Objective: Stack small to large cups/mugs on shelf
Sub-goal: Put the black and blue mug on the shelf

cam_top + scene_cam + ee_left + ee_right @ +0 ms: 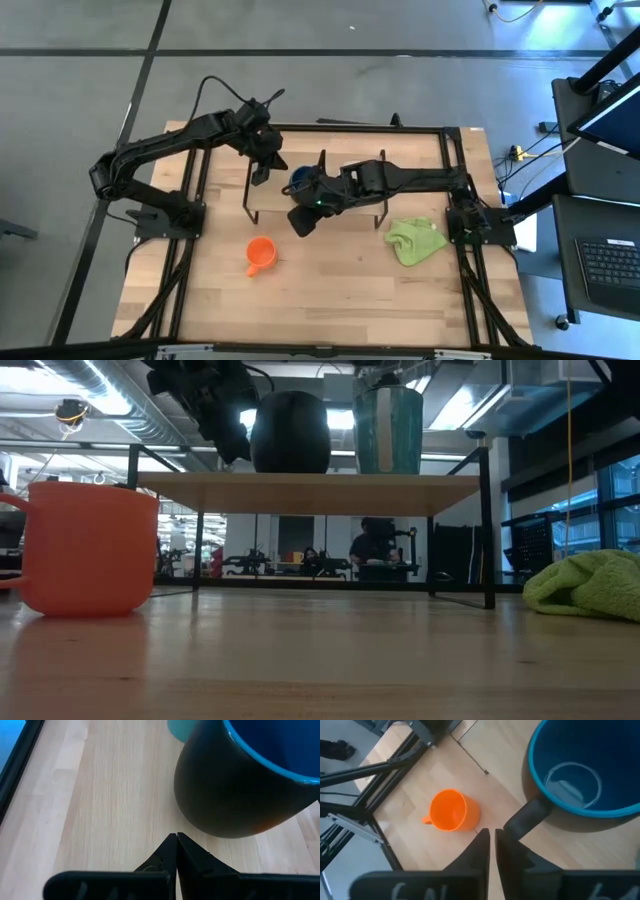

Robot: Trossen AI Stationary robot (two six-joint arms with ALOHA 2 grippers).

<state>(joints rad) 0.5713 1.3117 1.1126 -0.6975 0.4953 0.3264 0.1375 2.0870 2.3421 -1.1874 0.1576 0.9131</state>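
Orange mug [260, 254] upright on tabletop [330, 290], lower left of centre in high view, untouched, probably next for stacking. Dark blue mug [290, 432] stands on shelf [300, 481] beside pale teal-striped cup [388, 428]. Left gripper [176, 851], fingers together, empty, just beside blue mug. Right gripper [491, 845], fingers nearly together, empty, hovers over shelf near mug's handle. Green cloth [416, 241] right.
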